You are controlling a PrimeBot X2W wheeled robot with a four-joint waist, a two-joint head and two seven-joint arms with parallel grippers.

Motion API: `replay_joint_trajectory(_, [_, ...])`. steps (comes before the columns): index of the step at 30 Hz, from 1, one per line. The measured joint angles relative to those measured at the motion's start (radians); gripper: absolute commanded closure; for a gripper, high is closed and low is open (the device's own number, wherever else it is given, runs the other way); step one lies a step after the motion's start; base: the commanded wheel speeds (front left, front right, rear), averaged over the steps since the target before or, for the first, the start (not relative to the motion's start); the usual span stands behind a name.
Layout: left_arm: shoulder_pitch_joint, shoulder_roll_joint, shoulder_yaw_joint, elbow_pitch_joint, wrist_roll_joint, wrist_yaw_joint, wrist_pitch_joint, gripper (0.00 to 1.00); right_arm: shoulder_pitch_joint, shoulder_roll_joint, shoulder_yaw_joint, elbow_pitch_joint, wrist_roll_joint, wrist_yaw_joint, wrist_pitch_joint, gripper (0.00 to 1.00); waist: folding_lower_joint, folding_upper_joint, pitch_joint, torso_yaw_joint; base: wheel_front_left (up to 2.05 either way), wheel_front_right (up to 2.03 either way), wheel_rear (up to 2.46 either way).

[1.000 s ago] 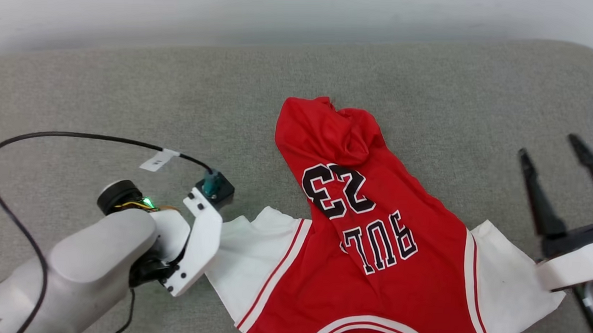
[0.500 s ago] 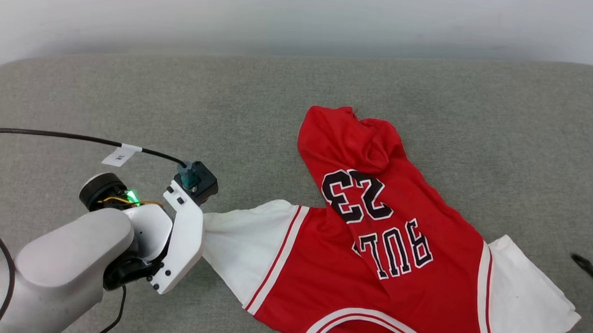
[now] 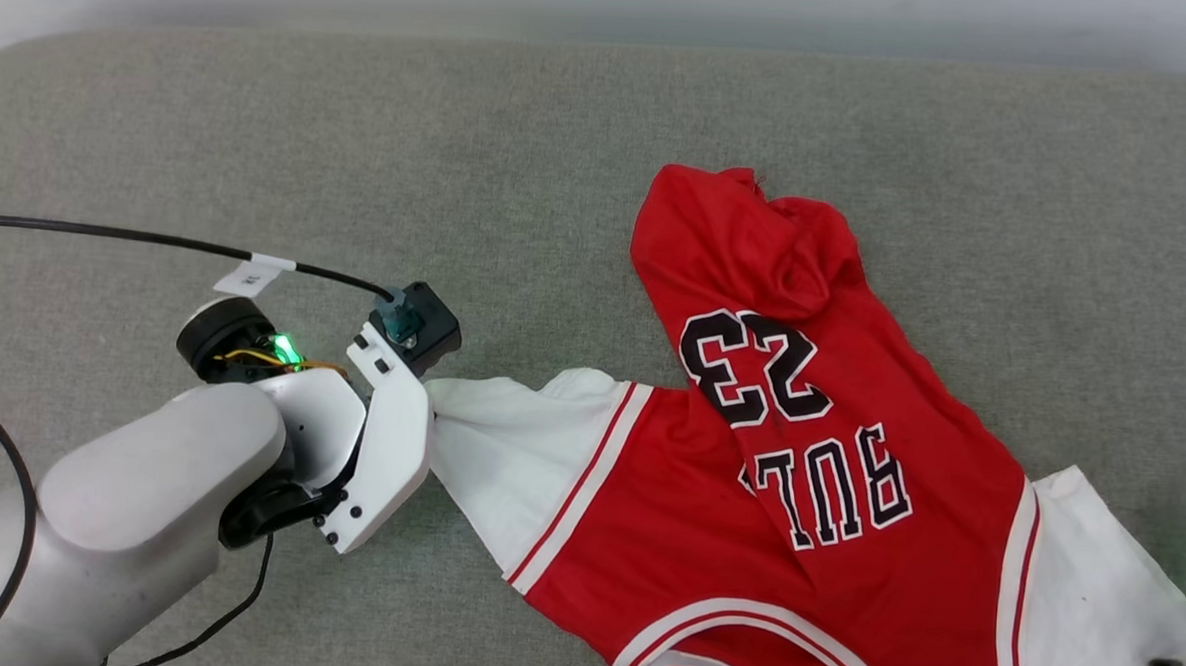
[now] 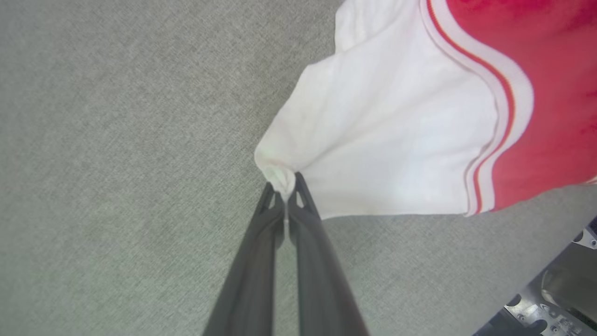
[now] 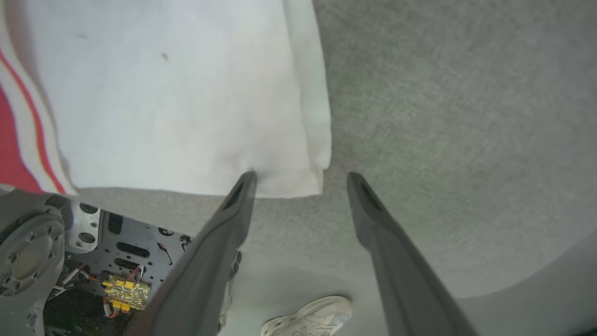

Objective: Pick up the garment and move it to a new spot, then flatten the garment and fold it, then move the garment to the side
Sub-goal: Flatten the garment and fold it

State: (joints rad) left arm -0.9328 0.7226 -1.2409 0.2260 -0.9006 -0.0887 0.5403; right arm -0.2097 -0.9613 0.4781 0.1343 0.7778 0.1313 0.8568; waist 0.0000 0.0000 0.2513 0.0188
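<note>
The garment, a red jersey with white sleeves and black-and-white lettering, lies rumpled on the grey padded surface, its lower part bunched up at the far end. In the left wrist view my left gripper is shut on the bunched tip of one white sleeve, drawn taut. From the head view, that sleeve runs under my left wrist. My right gripper stands open just above the corner of the other white sleeve. The corner's hem lies between the fingertips.
A black cable with a white tag loops over the surface behind my left arm. The surface's rounded near edge, my own base and a pale shoe on the floor appear in the right wrist view. A pale wall borders the far edge.
The head camera has shifted. My left gripper keeps hold of the sleeve, now stretched tauter. My right gripper has dropped from the head view's right side toward the other sleeve.
</note>
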Motion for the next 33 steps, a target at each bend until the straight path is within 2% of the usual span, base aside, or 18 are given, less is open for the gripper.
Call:
replay_joint_trajectory(2, [-0.003,0.002,0.001,-0.001,0.002,-0.001,-0.007,1.00,-0.013,0.035,0.020,0.040,0.007,0.000,-0.029,0.00,0.0000,0.0000,0.016,0.003,0.00,0.00,0.00])
replay_joint_trajectory(8, [-0.014,0.002,0.005,0.003,0.005,-0.005,-0.019,1.00,-0.056,0.070,0.079,0.120,0.024,0.000,-0.091,0.00,-0.0001,0.0000,0.051,0.003,0.00,0.00,0.00])
replay_joint_trajectory(9, [-0.014,0.003,0.005,0.004,0.005,-0.005,-0.022,1.00,-0.060,0.070,0.089,0.126,0.024,0.000,-0.109,0.08,-0.0001,0.0000,0.053,0.002,0.00,0.00,0.00])
replay_joint_trajectory(10, [-0.014,0.003,0.005,0.007,0.005,-0.005,-0.026,1.00,-0.064,0.072,0.094,0.135,0.026,0.000,-0.130,0.76,-0.0002,0.0000,0.054,0.000,0.00,0.00,0.00])
replay_joint_trajectory(11, [-0.014,0.003,0.005,0.009,0.004,-0.005,-0.027,1.00,-0.070,0.073,0.100,0.144,0.035,0.000,-0.142,1.00,-0.0002,0.0000,0.053,-0.003,0.00,0.00,0.00])
replay_joint_trajectory(16, [0.010,-0.003,0.005,0.025,-0.004,-0.007,-0.059,1.00,-0.086,0.065,0.132,0.148,0.038,0.000,-0.238,1.00,0.0000,0.0000,0.020,-0.009,0.00,0.00,0.00])
replay_joint_trajectory(22, [0.050,0.020,0.033,-0.010,-0.027,0.002,-0.148,1.00,-0.075,0.033,0.100,0.054,0.049,0.000,-0.341,1.00,0.0000,0.0000,-0.055,-0.016,0.00,0.00,0.00])
replay_joint_trajectory(27, [0.059,0.065,0.073,-0.087,-0.031,0.030,-0.202,1.00,-0.030,-0.017,0.014,-0.041,0.049,0.000,-0.388,1.00,0.0000,0.0000,-0.125,-0.019,0.00,0.00,0.00])
replay_joint_trajectory(28, [0.059,0.075,0.082,-0.105,-0.036,0.037,-0.210,1.00,-0.025,-0.019,-0.007,-0.062,0.049,0.000,-0.394,1.00,0.0000,0.0000,-0.138,-0.019,0.00,0.00,0.00])
replay_joint_trajectory(29, [0.056,0.095,0.117,-0.155,-0.053,0.055,-0.232,1.00,-0.016,-0.020,-0.083,-0.123,0.040,0.000,-0.403,1.00,0.0000,0.0000,-0.173,-0.018,0.00,0.00,0.00])
replay_joint_trajectory(33, [0.027,0.119,0.160,-0.203,-0.065,0.077,-0.253,1.00,-0.021,-0.001,-0.175,-0.203,0.016,0.000,-0.398,1.00,-0.0001,0.0000,-0.207,-0.015,0.00,0.00,0.00])
